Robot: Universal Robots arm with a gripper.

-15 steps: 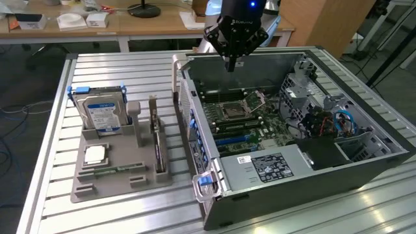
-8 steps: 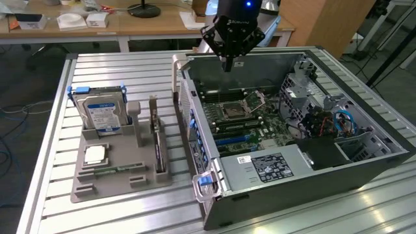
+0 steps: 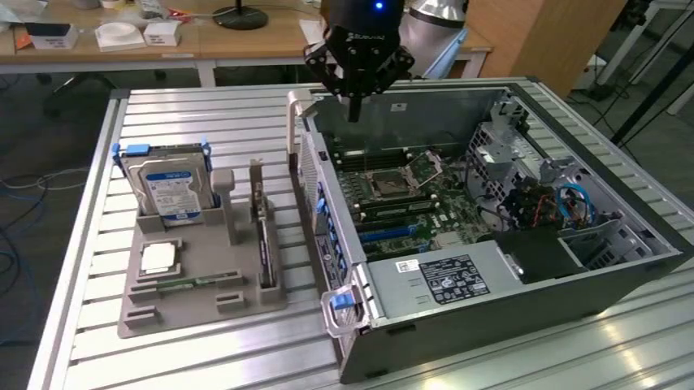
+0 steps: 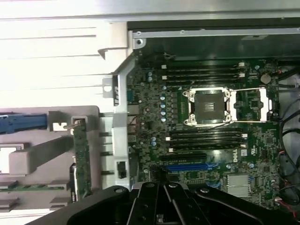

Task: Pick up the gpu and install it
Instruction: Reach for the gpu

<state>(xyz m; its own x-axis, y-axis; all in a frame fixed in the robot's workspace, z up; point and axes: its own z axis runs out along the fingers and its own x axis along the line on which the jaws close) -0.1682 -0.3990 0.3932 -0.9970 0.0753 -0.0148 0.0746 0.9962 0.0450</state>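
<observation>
The gripper [image 3: 353, 112] is held above the rear edge of the open computer case [image 3: 488, 325], fingers pressed together, nothing pinched. The gpu [image 3: 263, 236] is stood on edge in a slot of the grey holder tray [image 3: 162, 315], just beside the case wall, probably so it can be gripped from above. The blue expansion slot [image 4: 190, 166] on the motherboard [image 4: 150, 112] is seen unoccupied.

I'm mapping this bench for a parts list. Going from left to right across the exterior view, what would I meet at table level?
In order: hard drive → gpu, standing in the grey holder → CPU socket inside the open case → blue cables.
</observation>
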